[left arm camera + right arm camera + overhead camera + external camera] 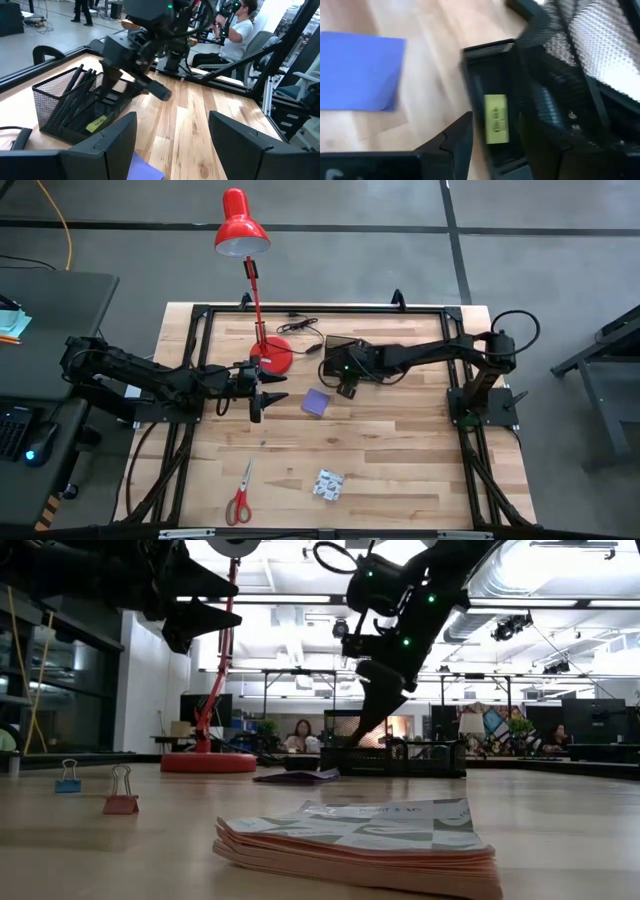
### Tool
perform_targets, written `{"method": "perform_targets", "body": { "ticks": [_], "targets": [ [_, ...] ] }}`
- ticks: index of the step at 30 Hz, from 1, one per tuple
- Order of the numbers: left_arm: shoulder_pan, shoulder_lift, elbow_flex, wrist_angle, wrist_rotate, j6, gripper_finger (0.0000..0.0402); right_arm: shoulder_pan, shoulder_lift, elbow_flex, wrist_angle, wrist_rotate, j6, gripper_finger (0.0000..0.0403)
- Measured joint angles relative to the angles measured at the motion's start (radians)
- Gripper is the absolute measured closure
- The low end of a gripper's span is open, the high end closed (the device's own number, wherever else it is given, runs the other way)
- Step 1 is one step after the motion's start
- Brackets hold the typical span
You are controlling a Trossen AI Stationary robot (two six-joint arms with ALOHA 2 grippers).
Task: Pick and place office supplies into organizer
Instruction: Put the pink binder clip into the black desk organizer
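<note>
The black mesh organizer (338, 348) stands at the table's far middle. A yellow piece (496, 119) lies flat on the floor of its low compartment. My right gripper (495, 150) hangs open just above that compartment, slanting down, a finger on each side of the yellow piece and clear of it. The purple notepad (318, 402) lies flat near the organizer. The red-handled scissors (240, 498) and the patterned packet (328, 484) lie near the front edge. My left gripper (262, 395) waits open left of the notepad.
The red desk lamp's base (272, 355) stands left of the organizer, and its stem rises behind my left arm. Two binder clips (120, 795) stand on the table. A black frame (200, 310) runs along the table's edges. Bare wood lies between the notepad and the packet.
</note>
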Motion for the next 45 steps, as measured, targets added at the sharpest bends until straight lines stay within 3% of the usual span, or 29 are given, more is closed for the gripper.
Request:
{"method": "perform_targets", "body": {
  "ticks": [6,16,25,32,38,45],
  "targets": [
    [0.0,0.0,0.0,-0.002,0.0,0.0,0.0169,0.087,0.0,0.0,-0.006,-0.004,0.013,0.026],
    [0.0,0.0,0.0,-0.006,0.0,0.0,0.0169,0.28,0.0,0.0,-0.025,-0.117,0.106,0.0253],
    [0.0,0.0,0.0,-0.003,0.0,0.0,0.0169,0.439,0.012,0.001,0.319,-0.17,0.064,0.0234],
    [0.0,0.0,0.0,0.005,0.0,0.005,0.0169,0.551,0.149,0.001,0.653,-0.063,-0.056,0.0237],
    [0.0,0.0,0.0,-0.007,0.002,0.005,0.0169,0.62,0.371,0.0,1.086,-0.069,-0.091,0.0261],
    [0.0,0.0,0.0,-0.006,0.002,0.005,0.0169,0.694,0.479,0.0,1.198,0.204,-0.133,0.028]
  ]
}}
